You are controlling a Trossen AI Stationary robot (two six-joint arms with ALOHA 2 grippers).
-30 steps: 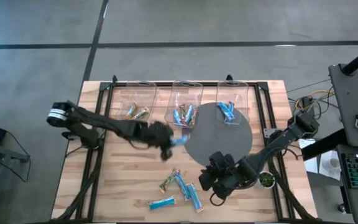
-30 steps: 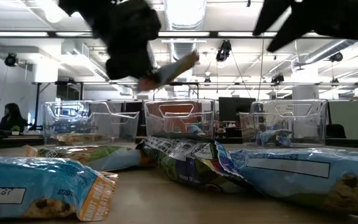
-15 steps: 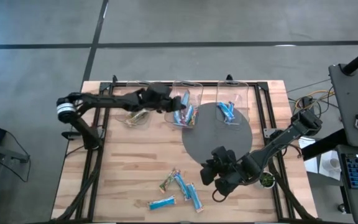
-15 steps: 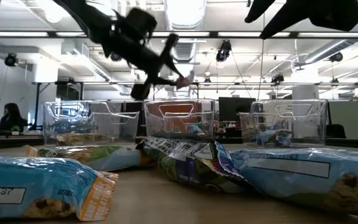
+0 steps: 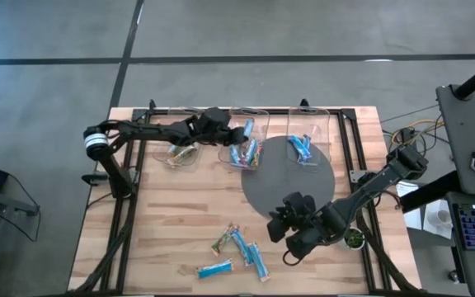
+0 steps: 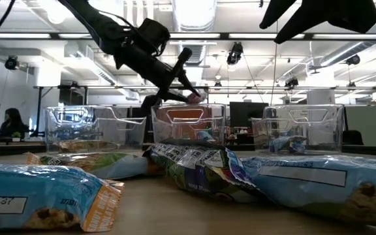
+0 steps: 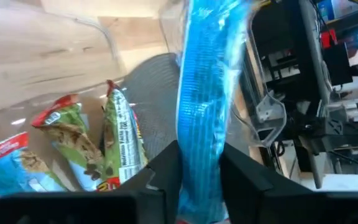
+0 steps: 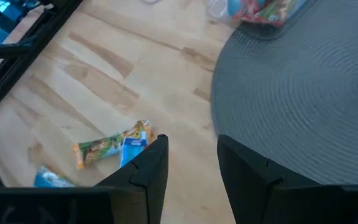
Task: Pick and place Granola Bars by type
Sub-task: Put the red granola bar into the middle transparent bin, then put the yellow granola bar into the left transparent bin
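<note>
My left gripper (image 5: pixel 232 132) reaches along the far edge and is shut on a bright blue bar (image 7: pixel 207 87), held above the middle clear bin (image 5: pixel 246 142). That bin holds blue, green and dark bars (image 7: pixel 120 146). The left bin (image 5: pixel 180 140) has tan bars and the right bin (image 5: pixel 308 140) has blue ones. Several loose bars (image 5: pixel 239 252) lie flat on the near part of the table. My right gripper (image 5: pixel 283 224) hovers open over the wood beside the grey mat (image 8: pixel 303 93), with three loose bars (image 8: pixel 112 150) ahead of it. My left gripper pinches the blue bar between its two fingers (image 7: pixel 166 171) near one end (image 7: pixel 197 155). The rest of the bar sticks out forward past the fingertips, in line with them. The fingers slant downward over the middle bin (image 6: pixel 188 124). The bar is lifted clear of everything.
Three clear bins stand in a row at the far edge. A round grey mat (image 5: pixel 291 177) lies right of centre, with the right bin's near end on it. Dark rails (image 5: pixel 126 206) run along the table's sides. Bare wood lies between the bins and the loose bars.
My left gripper has carried the blue bar from the middle of the table toward the far edge, rising and swinging out over the middle bin, then easing a little to the right. The bar stays in its hold. My right gripper has hardly moved.
</note>
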